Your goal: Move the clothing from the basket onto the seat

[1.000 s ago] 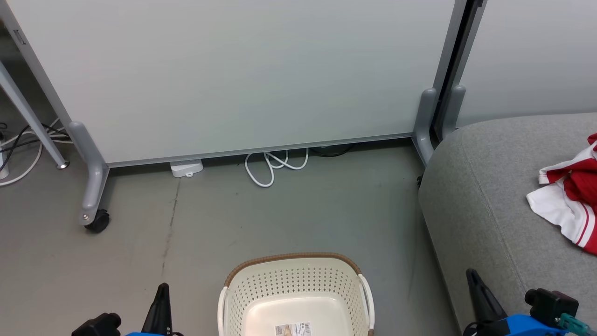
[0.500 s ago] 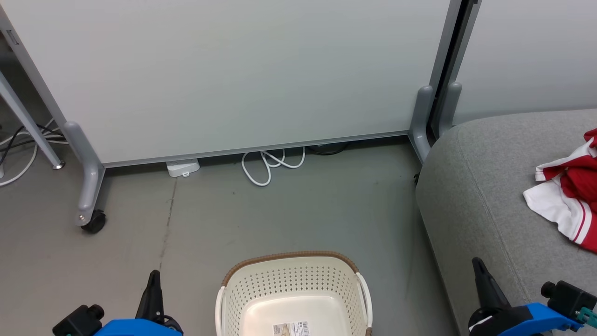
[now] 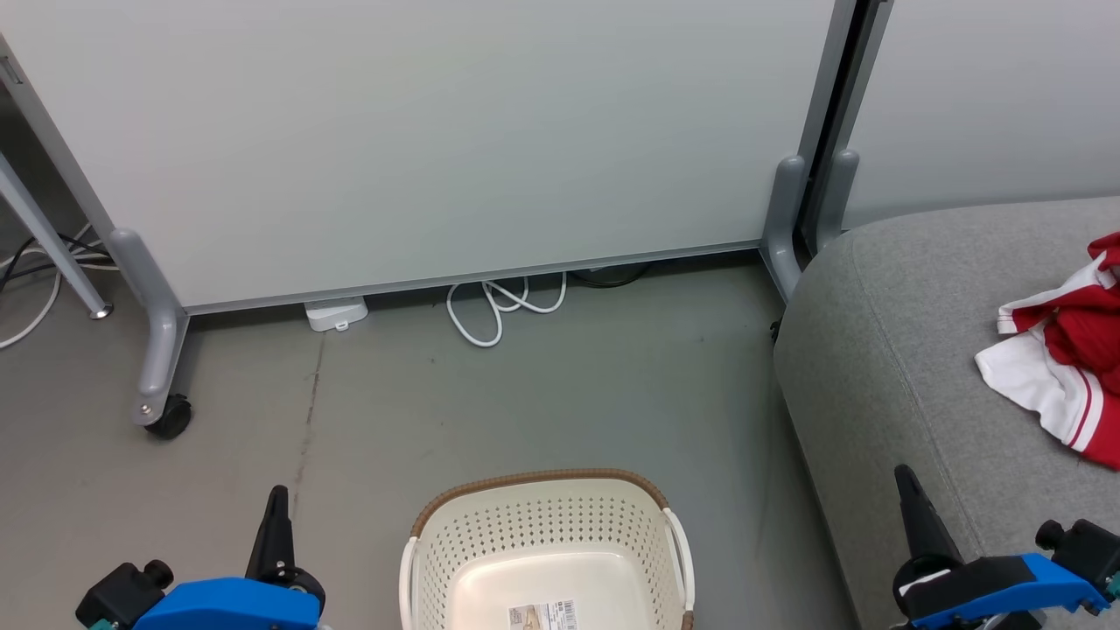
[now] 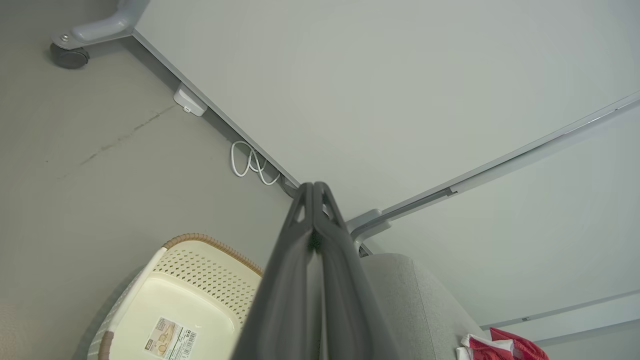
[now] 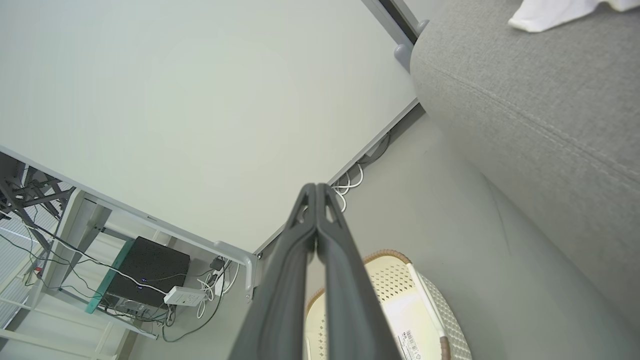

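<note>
Risen at the lower corners, left gripper [image 3: 278, 506] and right gripper [image 3: 906, 486] stay pressed together, idle: clothing [image 3: 1046, 389] lies on seat [image 3: 875, 367], basket [image 3: 542, 478] emptied.

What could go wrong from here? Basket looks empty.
The basket shows only a label, but its near part is out of frame; a garment could be missed. The clothing runs off the head view's edge, so full placement on the seat is unconfirmed. The shut right end effector sits close to the seat; turning could snag it.
</note>
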Robot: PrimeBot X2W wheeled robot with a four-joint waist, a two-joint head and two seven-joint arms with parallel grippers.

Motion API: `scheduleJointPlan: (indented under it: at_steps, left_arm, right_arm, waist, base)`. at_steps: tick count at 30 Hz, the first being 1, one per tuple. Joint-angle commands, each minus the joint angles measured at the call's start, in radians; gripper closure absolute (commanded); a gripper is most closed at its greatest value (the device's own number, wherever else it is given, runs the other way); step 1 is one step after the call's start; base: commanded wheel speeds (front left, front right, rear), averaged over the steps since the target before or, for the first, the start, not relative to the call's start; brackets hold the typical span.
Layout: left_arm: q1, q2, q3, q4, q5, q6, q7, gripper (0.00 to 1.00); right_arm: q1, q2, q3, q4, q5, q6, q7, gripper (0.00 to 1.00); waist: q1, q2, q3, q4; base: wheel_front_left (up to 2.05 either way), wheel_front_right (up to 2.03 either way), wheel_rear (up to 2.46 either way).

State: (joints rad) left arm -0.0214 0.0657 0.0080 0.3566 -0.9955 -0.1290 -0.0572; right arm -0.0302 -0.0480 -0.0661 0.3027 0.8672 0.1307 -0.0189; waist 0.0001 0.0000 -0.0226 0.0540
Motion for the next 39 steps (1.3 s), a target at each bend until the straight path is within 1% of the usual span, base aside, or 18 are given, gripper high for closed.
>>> scheduleJointPlan:
  at_steps: [1, 21, 39]
  left_arm:
    - [-0.027, 0.002, 0.009, -0.017, -0.029, -0.001, 0.008, 1.00]
    - [-0.051, -0.004, 0.043, -0.051, -0.227, -0.002, 0.065, 1.00]
    - [-0.068, -0.008, 0.069, -0.076, -0.378, -0.002, 0.107, 1.00]
  right_arm:
    - [-0.025, -0.003, -0.004, -0.016, 0.038, 0.000, 0.005, 1.00]
    - [-0.046, -0.003, -0.020, -0.032, 0.277, 0.000, 0.049, 1.00]
    - [-0.061, -0.003, -0.031, -0.043, 0.458, 0.000, 0.082, 1.00]
  waist:
    - [0.0000, 0.0000, 0.001, -0.001]
    - [0.0000, 0.0000, 0.007, -0.015]
    - [0.0000, 0.0000, 0.013, -0.028]
  base:
    - [0.00, 0.00, 0.00]
    - [0.00, 0.00, 0.00]
    - [0.00, 0.00, 0.00]
